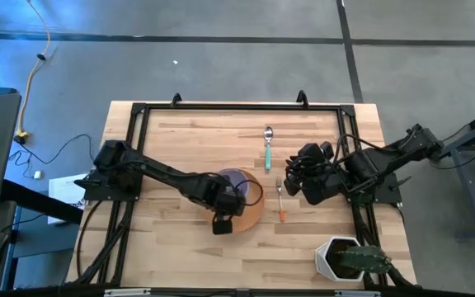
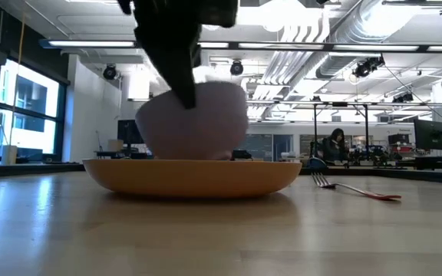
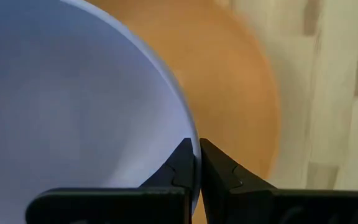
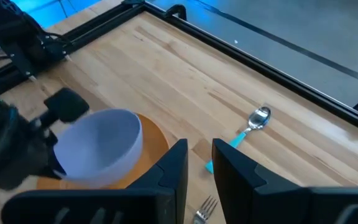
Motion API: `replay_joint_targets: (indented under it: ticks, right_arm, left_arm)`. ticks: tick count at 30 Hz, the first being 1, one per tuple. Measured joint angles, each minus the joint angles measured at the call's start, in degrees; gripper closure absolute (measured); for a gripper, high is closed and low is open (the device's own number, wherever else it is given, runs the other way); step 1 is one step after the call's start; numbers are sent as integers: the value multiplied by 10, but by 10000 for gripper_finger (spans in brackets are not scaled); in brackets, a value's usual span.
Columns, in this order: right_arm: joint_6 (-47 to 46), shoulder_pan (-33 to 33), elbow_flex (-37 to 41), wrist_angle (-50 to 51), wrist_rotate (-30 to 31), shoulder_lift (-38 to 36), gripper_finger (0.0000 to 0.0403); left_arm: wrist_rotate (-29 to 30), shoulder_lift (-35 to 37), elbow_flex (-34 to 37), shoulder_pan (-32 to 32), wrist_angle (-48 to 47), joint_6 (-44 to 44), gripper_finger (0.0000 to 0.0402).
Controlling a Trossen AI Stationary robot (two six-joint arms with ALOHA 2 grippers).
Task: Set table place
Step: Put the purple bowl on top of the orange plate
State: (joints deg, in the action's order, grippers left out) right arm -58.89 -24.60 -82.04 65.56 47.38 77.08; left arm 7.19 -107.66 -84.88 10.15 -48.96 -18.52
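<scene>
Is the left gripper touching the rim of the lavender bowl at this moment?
Touching. In the left wrist view the left gripper has its fingers closed on the lavender bowl, one on each side of the thin rim, with no gap visible, above the orange plate.

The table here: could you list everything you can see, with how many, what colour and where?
table: one, pale wood strips with a black rail frame, under everything
plate: one, orange, near the table's middle
bowl: one, lavender, on the plate, its rim pinched by the left jaws
spoon: one, metal with teal handle, beyond the plate toward the far edge
fork: one, metal with orange handle, just right of the plate
plant pot: one, white with a green plant, near right corner
person: one, far off in the room behind
left jaws: dark, shut on the bowl's rim
right jaws: dark, slightly apart, empty, above the fork
</scene>
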Motion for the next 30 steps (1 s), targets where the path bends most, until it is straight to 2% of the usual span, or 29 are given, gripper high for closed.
replay_joint_targets:
  ticks: [9, 13, 18, 30]
  right_arm:
    - [-6, 0, 0, 0, 0, 0, 338]
    - [-6, 0, 0, -1, 0, 0, 338]
    - [-6, 0, 0, 1, 0, 0, 338]
    - [-2, 0, 0, 2, 0, 0, 338]
  left_arm:
    - [-26, -70, -102, 0, -33, 90, 401]
    - [-33, -91, -136, 1, -100, 97, 401]
    - [-27, -101, -140, 6, -176, 94, 401]
    - [-31, -106, -139, 7, -132, 93, 401]
